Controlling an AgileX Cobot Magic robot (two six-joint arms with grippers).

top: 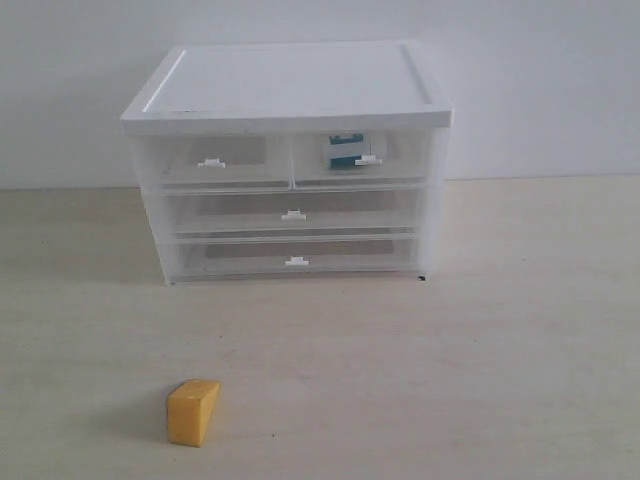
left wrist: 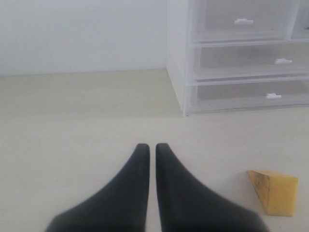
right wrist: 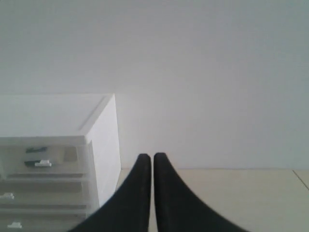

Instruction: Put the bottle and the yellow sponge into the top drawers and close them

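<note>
While the left gripper point(left wrist: 148, 147) hangs low over the table point(left wrist: 72, 121) with its two black fingers pressed together and nothing between them, the yellow sponge point(top: 193, 411) rests on the table at the front left, well apart from the cabinet point(top: 290, 85). In the left wrist view the sponge point(left wrist: 275, 191) is near the gripper but not touching it.

Farther back, the white-topped cabinet stands against the wall point(top: 540, 80). Its left top drawer point(top: 225, 160) sits flush with the cabinet front, and nothing can be made out through its clear face. Beside it, the right top drawer point(top: 400, 155) is also pushed in flush, and the bottle point(top: 343, 150) lies on its side inside it, its teal label showing just behind the small white handle tab. Below them, the two full-width drawers point(top: 292, 228) are shut as well.

On the right, the right gripper point(right wrist: 152, 157) is raised beside the cabinet, its fingers closed on each other and holding nothing.
</note>
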